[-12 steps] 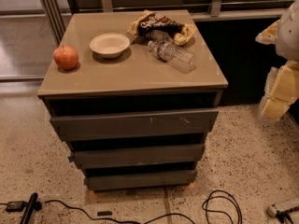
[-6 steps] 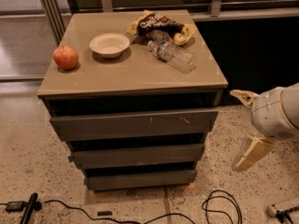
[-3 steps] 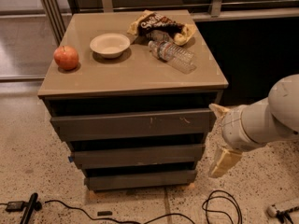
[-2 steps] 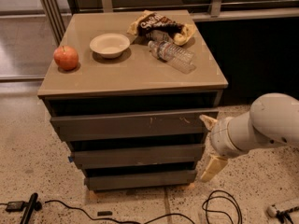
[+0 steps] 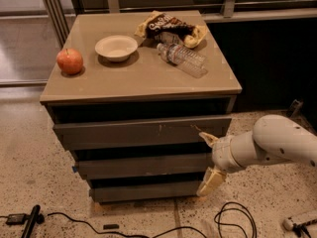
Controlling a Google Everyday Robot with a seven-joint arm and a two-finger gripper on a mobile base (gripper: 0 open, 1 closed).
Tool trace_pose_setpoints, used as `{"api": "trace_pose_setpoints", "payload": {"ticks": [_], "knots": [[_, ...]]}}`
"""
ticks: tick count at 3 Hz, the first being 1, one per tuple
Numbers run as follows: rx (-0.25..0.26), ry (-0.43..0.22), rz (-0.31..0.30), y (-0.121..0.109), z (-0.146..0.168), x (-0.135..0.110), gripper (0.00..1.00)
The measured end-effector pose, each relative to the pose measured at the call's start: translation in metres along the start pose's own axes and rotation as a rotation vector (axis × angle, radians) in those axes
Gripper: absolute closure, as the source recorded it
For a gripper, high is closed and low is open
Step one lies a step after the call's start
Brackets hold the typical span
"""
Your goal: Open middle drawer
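The middle drawer is a plain grey front, closed, between the taller scratched front above and the narrow bottom front below. My gripper is at the right end of the middle drawer front, on a white arm coming in from the right. It is open: one pale finger points at the right part of the top drawer front and the other hangs beside the middle drawer's lower right corner. It holds nothing.
On the cabinet top lie a red apple, a white bowl, a chip bag and a plastic bottle. Black cables lie on the speckled floor in front. A dark wall stands at the right.
The arm has swung in from the far right and lowered. The gripper has moved left until it is at the right end of the middle drawer front. The drawers have not moved.
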State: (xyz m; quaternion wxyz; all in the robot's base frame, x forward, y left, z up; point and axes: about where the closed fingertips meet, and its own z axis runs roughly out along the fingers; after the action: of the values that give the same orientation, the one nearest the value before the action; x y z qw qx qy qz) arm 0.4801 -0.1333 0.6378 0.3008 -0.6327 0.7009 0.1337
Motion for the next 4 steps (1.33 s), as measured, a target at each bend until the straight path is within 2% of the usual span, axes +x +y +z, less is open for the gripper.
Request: {"api": "trace_pose_setpoints", "payload": {"ticks": [1,3,4], "knots": [[-0.02,0.006,-0.006,0.003,0.006,-0.002,0.0],[-0.145,0.04,0.014,0.02,0.069,0.013,0.0],[-0.175,0.074,0.019,0.032,0.107,0.032,0.0]]}}
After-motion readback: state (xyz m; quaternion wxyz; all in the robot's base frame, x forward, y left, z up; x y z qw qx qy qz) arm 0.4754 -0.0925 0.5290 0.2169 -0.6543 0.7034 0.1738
